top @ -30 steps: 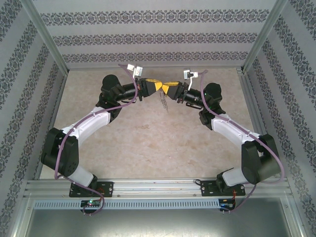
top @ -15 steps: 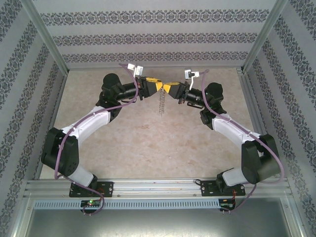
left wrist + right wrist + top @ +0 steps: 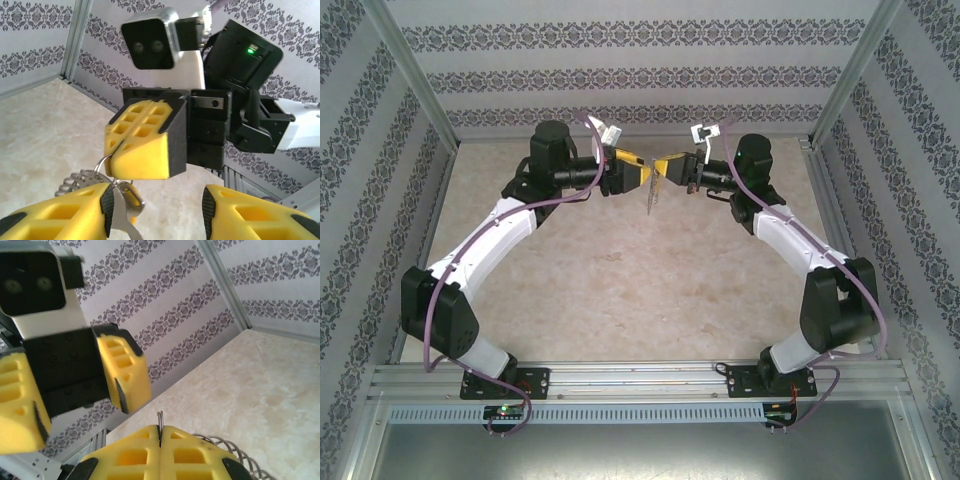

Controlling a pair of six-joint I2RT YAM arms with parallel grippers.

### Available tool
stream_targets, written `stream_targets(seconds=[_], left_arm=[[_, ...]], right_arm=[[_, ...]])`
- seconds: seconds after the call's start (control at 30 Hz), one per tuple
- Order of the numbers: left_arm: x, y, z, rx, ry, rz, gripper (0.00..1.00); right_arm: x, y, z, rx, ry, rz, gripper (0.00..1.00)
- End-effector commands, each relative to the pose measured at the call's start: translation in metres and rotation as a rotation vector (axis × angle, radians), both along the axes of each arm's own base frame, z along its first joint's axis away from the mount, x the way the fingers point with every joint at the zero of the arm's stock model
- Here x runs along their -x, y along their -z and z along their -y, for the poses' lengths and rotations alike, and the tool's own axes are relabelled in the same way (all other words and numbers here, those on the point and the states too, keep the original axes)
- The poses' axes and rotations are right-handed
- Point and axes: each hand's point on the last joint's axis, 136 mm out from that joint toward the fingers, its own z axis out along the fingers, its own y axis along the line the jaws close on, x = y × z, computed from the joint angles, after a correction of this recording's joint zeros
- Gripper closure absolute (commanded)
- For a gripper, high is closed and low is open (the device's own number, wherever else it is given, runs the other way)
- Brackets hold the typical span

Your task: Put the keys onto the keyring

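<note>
The keyring [image 3: 651,197] was pinched in the closed right gripper [image 3: 660,167], hanging long-axis down between the parted, empty fingers of the left gripper [image 3: 642,172], with the key [image 3: 121,220] dangling beside it.

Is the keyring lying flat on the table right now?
No, the keyring dangles in the air from the shut right gripper, above the table.

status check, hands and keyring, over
left hand open. right hand shut on the keyring, which hangs above the table. hands almost tip to tip.
</note>
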Motion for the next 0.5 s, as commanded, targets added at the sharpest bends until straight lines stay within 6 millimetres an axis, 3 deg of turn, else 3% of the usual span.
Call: stream_targets(seconds=[0.0, 0.47], left_arm=[[-0.007, 0.026, -0.006, -0.078, 0.015, -0.06, 0.48], [-0.043, 0.042, -0.008, -0.042, 0.091, -0.15, 0.47]], right_arm=[[0.003, 0.001, 0.005, 0.014, -0.092, 0.0, 1.0], [-0.012, 0.021, -0.003, 0.116, -0.1, -0.025, 1.0]])
